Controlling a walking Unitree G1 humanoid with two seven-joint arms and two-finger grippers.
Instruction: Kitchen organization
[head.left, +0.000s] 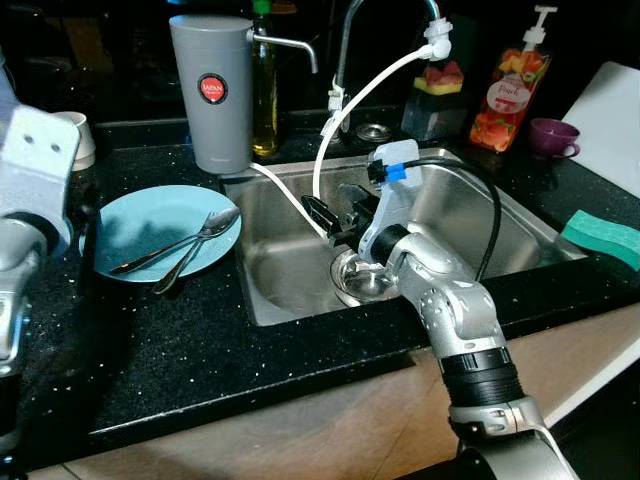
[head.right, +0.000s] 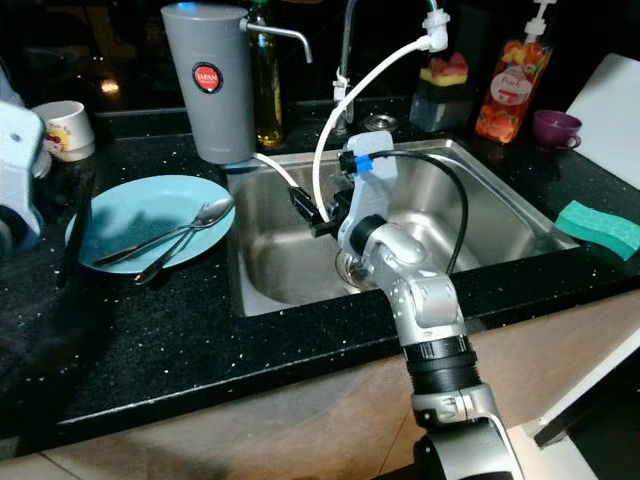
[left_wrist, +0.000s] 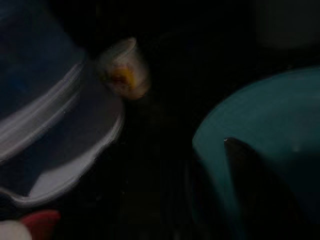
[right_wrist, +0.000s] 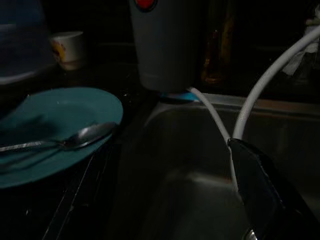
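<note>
Left pincer (left_wrist: 250, 195) hangs over the left edge of the teal plate (head.left: 150, 225), at the far left of the black counter (head.left: 200, 360); in the dark, blurred left wrist view one black finger shows, and I cannot tell whether the fingers are apart or together. Behind, a white cup (head.right: 65, 128) stands partly cut off by the arm. A fork and a spoon (head.left: 185, 240) lie across the plate. A grey jug (head.left: 210, 90) stands beside the steel sink (head.left: 270, 270). Right pincer (head.left: 335, 215) reaches into the sink above the drain, beside a white hose (head.left: 330, 130); its fingers look slightly apart, holding nothing. At far right lies a green sponge (head.left: 603, 235).
</note>
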